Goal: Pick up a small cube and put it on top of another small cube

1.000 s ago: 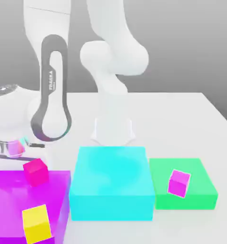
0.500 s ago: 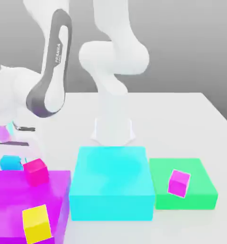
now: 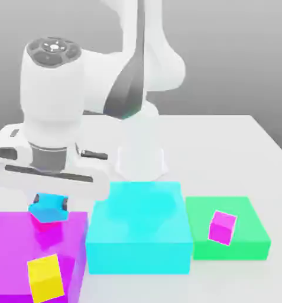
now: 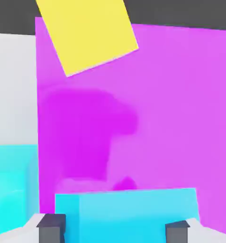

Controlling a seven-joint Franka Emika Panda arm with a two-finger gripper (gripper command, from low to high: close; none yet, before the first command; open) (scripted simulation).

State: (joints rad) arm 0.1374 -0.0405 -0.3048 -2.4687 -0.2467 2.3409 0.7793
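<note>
My gripper (image 3: 49,204) is shut on the small sky-blue cube (image 3: 47,207), which fills the gap between the dark fingertips (image 4: 51,227). The cube (image 4: 126,209) hangs directly over the hot-pink small cube (image 3: 47,223) on the large magenta block (image 3: 25,242); I cannot tell whether the two touch. Only a sliver of the hot-pink cube (image 4: 127,182) shows past the blue one. The small orchid cube (image 3: 222,227) sits tilted on the green block (image 3: 249,237), far off at the exterior view's right.
A yellow small cube (image 3: 46,277) lies on the magenta block's near part (image 4: 93,33). A large cyan block (image 3: 137,234) stands between the magenta and green blocks. The arm's white base (image 3: 141,157) rises behind it on the white table (image 3: 237,148).
The hand has swung toward the exterior view's right with the sky-blue cube, from beside the magenta block to over the hot-pink cube. The other cubes have not moved.
</note>
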